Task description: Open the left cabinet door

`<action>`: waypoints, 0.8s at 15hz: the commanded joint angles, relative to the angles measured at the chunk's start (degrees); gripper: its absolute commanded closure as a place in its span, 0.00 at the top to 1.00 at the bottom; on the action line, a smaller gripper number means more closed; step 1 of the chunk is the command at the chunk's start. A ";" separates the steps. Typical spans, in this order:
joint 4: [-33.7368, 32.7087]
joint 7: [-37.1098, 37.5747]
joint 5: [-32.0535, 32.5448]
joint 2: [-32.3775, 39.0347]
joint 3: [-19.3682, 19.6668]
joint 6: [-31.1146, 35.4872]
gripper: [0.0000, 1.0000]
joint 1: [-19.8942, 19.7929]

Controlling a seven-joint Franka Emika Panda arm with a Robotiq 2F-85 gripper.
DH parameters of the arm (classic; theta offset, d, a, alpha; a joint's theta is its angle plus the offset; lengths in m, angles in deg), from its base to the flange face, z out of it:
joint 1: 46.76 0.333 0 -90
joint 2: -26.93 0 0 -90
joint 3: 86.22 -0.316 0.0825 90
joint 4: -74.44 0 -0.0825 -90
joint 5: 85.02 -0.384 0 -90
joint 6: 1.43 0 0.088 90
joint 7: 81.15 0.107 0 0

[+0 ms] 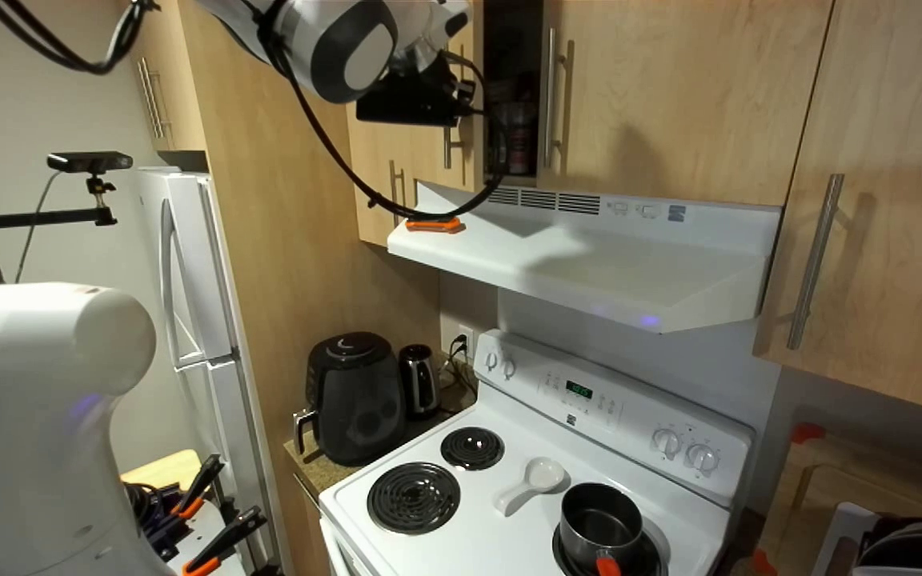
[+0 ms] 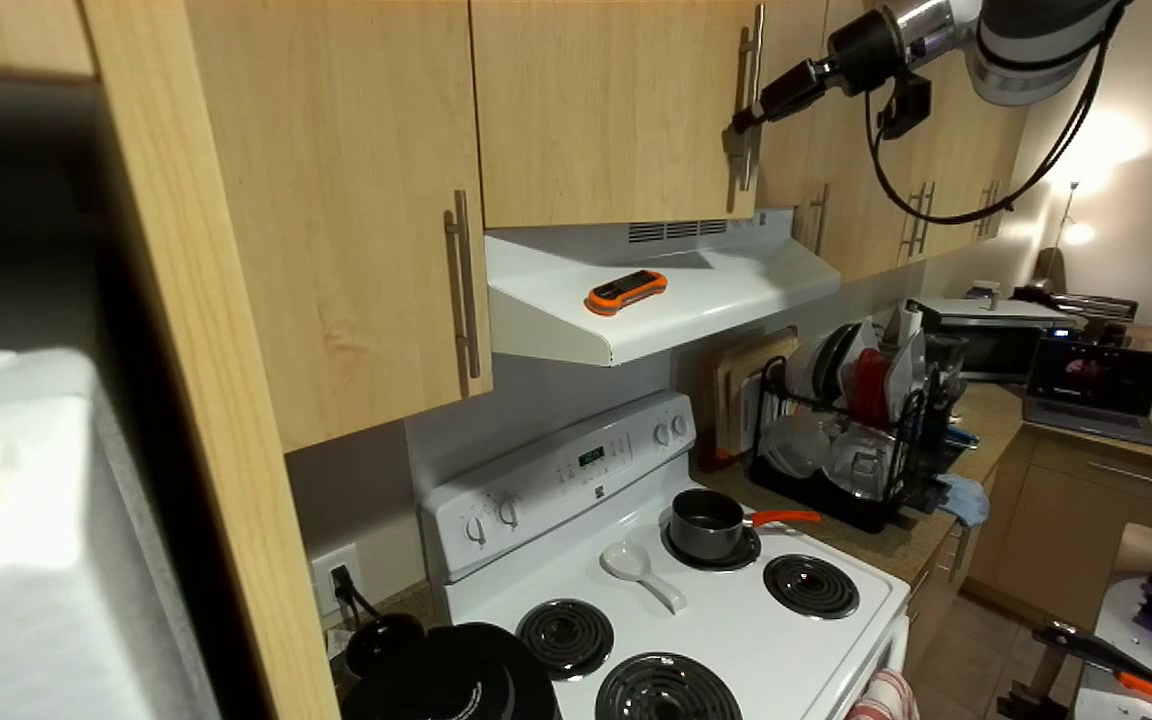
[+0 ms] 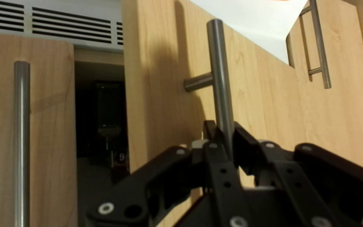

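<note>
Three bar handles [image 3: 320, 47] stand out in the wrist view. The middle one, the door handle [image 3: 221, 75], runs between the fingers of the claw [image 3: 224, 127], which are closed in around it with hardly any gap. The left cabinet door [image 3: 250, 85] that bears it stands ajar beside the twin panel [image 3: 52, 142], and between the two lies a dark strip of cabinet interior [image 3: 90, 176].

In an exterior view the arm [image 1: 353, 60] hides most of that door and also the claw's fingers, leaving a lower strip of wood and the end of the handle. The same view looks into the opening, where containers [image 1: 515, 128] stand near the twin panel's edge, and it takes in the air fryer [image 1: 355, 408] whole.

In an exterior view an orange-edged device [image 2: 626, 292] lies on the range hood [image 2: 726, 295], and above it the left cabinet door presents its broad front, covering the inside. Here the claw shows from the side, its tips meeting the handle part-way along. A laptop [image 2: 1096, 380] and a microwave [image 2: 996, 345] on the tabletop [image 2: 991, 410] show only here.
</note>
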 commanded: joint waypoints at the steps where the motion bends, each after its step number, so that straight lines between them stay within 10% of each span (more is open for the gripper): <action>1: 1.51 -1.91 -4.36 -4.19 -4.16 -2.26 0.06 3.75; 12: 3.73 -3.18 -5.83 -7.64 -7.76 -6.22 0.06 2.85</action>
